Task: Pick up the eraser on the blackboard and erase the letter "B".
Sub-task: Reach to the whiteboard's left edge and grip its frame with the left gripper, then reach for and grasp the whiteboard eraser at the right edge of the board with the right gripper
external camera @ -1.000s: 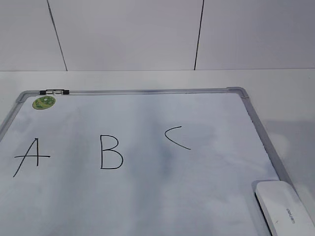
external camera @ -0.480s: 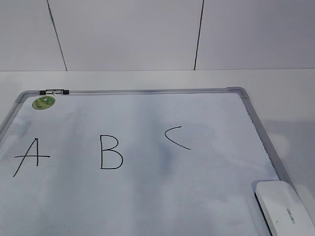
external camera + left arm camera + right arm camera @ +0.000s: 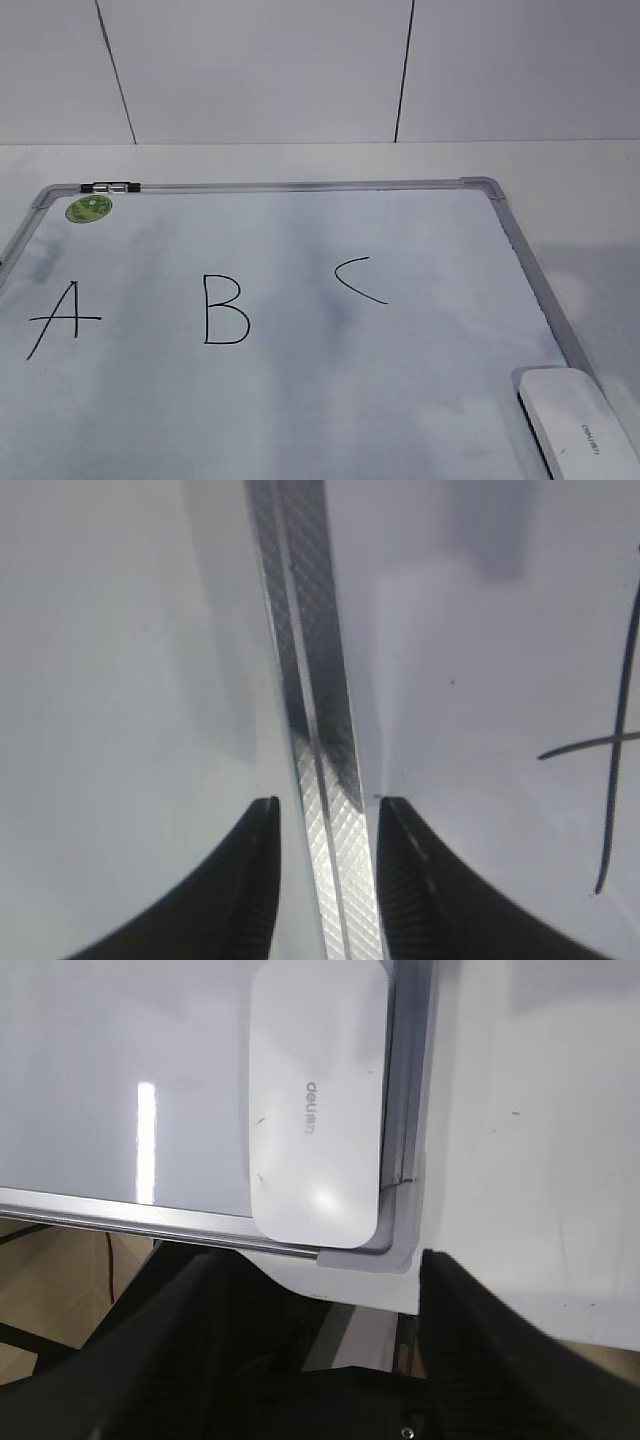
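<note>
The blackboard (image 3: pixel 300 400) is a white board with a grey frame lying flat. On it are a black "A" (image 3: pixel 62 318), the letter "B" (image 3: pixel 226 309) and a curved "C" (image 3: pixel 358 279). The white eraser (image 3: pixel 575 425) lies on the board's near right corner; it also shows in the right wrist view (image 3: pixel 318 1100). My right gripper (image 3: pixel 330 1270) is open and empty, just short of that corner, below the eraser. My left gripper (image 3: pixel 325 815) is open, its fingers either side of the board's left frame rail (image 3: pixel 310 680). Only a tip of my left gripper shows in the exterior view.
A round green sticker (image 3: pixel 89 208) and a metal clip (image 3: pixel 111 187) sit at the board's far left corner. The white table (image 3: pixel 580 190) runs past the board to the right and back, up to a white wall. In the right wrist view the table's near edge (image 3: pixel 350 1295) is close.
</note>
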Tool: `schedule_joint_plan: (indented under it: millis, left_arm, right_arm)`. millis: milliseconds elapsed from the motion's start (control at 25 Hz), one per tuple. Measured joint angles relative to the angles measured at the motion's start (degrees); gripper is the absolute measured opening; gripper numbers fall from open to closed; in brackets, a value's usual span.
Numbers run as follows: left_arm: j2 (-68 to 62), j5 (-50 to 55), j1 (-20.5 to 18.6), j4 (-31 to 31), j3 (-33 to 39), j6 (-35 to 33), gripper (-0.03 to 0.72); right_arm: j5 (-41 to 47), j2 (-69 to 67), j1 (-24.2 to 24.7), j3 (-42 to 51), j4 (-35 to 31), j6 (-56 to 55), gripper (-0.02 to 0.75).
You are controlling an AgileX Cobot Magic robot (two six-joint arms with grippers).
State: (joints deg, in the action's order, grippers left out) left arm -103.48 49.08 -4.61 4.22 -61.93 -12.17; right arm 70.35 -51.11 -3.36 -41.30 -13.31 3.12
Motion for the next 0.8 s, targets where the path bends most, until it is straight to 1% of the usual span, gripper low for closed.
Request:
schedule_joint_plan:
  millis: [360, 800]
  left_arm:
    - [-2.1, -1.7, 0.0, -0.3, -1.9, 0.0, 0.243]
    - [-3.8, -1.8, 0.0, -0.3, -2.5, 0.0, 0.242]
  right_arm:
    - [0.0, 0.0, 0.0, 0.0, 0.0, 0.0, 0.461]
    - [0.0, 0.0, 0.0, 0.0, 0.0, 0.0, 0.461]
